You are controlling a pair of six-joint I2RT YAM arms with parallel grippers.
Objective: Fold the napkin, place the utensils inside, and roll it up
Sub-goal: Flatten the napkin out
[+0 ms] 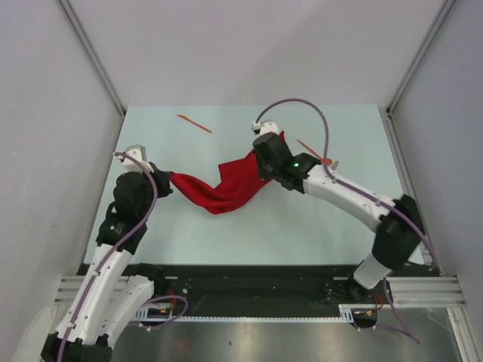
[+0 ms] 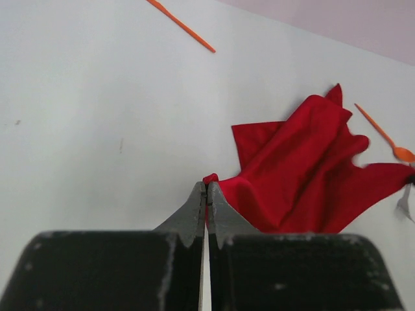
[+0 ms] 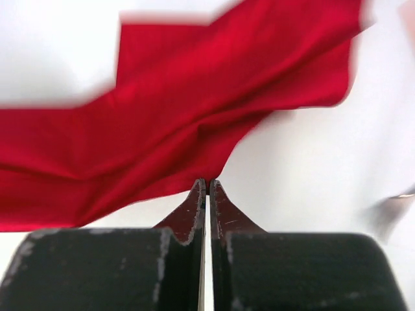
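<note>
napkin [image 1: 226,190] in left claw [image 2: 206,188], right claw [image 3: 207,184]

Right wrist view: the thin bright red cloth napkin [image 3: 162,129] is blurred and cut off at the left and top edges; a pale smear [image 3: 389,201] at the right edge is too blurred to identify. Left wrist view: the pale silvery fork [image 2: 405,205] runs off the right edge, the thin orange knife-like stick [image 2: 185,29] off the top.
</note>
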